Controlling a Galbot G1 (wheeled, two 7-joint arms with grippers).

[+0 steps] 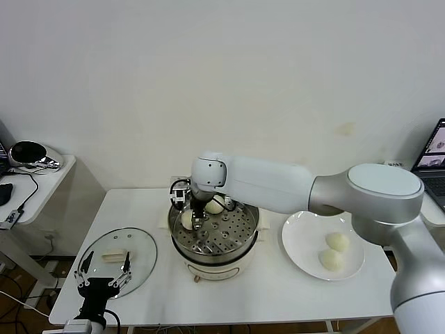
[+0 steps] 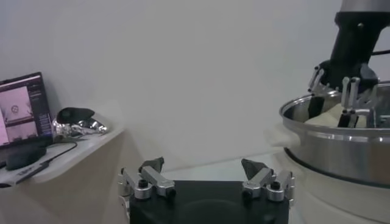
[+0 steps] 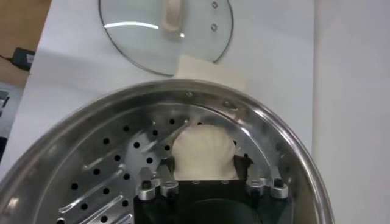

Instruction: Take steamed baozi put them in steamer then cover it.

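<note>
My right gripper (image 3: 206,173) straddles a cream-white bun (image 3: 203,152) inside the round steel steamer (image 1: 248,233); its rim hems me sideways, only upward is open.

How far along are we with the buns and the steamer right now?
About halfway. Two buns sit in the steamer: one at the back, one between the fingers of the right tool, which is open around it. Two buns wait on the plate. The lid lies on the table, left of the steamer; the left tool, open, hovers at its near edge. Covering is left.
</note>
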